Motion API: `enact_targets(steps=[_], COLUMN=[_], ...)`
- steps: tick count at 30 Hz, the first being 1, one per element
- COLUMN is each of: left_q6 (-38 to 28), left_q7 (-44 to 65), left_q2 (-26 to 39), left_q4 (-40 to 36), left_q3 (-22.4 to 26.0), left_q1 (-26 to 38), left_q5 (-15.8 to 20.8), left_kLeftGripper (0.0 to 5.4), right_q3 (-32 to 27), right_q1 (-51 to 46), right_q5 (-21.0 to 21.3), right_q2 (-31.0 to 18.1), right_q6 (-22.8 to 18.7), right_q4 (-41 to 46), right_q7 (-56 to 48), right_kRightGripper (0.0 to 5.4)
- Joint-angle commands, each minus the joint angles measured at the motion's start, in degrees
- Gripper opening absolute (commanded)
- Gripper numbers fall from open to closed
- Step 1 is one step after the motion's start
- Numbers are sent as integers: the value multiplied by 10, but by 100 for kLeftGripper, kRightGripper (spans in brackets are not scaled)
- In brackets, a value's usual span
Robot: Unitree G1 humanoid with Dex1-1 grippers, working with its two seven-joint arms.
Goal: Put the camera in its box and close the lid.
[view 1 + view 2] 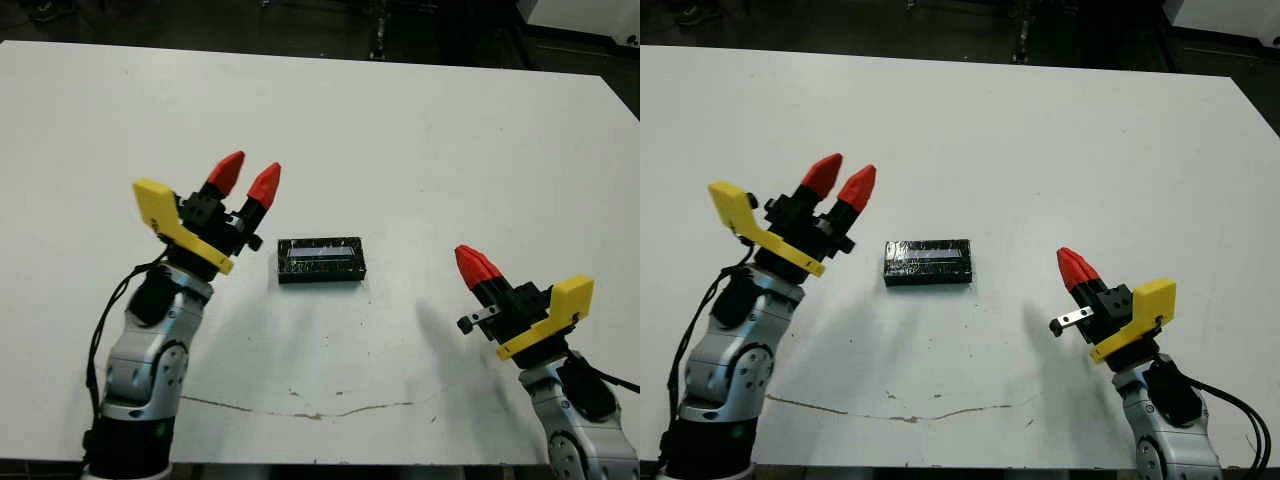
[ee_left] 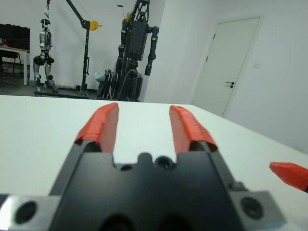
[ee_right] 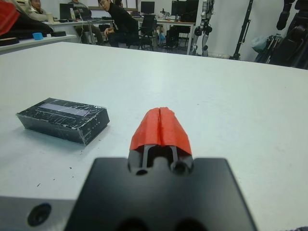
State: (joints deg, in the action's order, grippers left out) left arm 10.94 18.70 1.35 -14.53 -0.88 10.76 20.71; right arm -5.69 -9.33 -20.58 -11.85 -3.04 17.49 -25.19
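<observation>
White table (image 1: 420,130), seen from the head views: the box (image 1: 321,260) sits a little left of frame centre, closed, with the lid (image 1: 322,252) lying flat on top, black with crinkly silvery patches and a pale strip along its length. The camera is not visible in any view; whether it lies inside the shut box cannot be told. The left gripper (image 1: 246,181) hangs at the left of the frame, just beside the box's left end but not touching it, its two red fingers spread with a clear gap and nothing between them. The right gripper (image 1: 472,262) is at lower right, well apart from the box, its red tips pressed together into a single point, holding nothing. A thin dark crack or scuff line (image 1: 320,412) runs across the table near the bottom edge. The left wrist view adds what the head views lack: a room beyond the table with a white door (image 2: 236,72) at right and humanoid robots on stands (image 2: 137,43) at upper left; the other arm's red tip pokes in at the lower right corner. The right wrist view shows the box's side wall up close at mid-left, taped or foil-wrapped and closed all round, and people seated at desks (image 3: 115,21) along the top left.
</observation>
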Motion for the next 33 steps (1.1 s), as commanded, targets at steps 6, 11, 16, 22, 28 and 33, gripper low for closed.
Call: enact_targets(steps=[6, 11, 16, 22, 28, 33], left_q6=[170, 211, 232, 251, 280, 289], left_q7=[-34, -47, -57, -54, -63, -59], left_q2=[-2, -8, -14, -5, -9, -13], left_q4=[18, 46, 61, 66, 64, 52], left_q3=[-35, -56, -74, -95, -93, -82], left_q1=[11, 14, 10, 3, -1, -3], left_q5=[21, 9, -3, -22, -19, -3], left_kLeftGripper=[103, 32, 2, 2, 2, 2], right_q3=[-2, -2, -2, -3, -1, -2], right_q1=[-4, -5, -5, -5, -5, -6], right_q5=[0, 4, 2, 1, 2, 1], right_q2=[-5, -5, -3, -3, -4, -4], right_q6=[-2, 1, 2, 6, 5, 3], right_q4=[-2, -2, -2, -6, -6, -5], right_q7=[3, 4, 4, 0, -1, -2], right_kRightGripper=[0, 0, 0, 0, 0, 0])
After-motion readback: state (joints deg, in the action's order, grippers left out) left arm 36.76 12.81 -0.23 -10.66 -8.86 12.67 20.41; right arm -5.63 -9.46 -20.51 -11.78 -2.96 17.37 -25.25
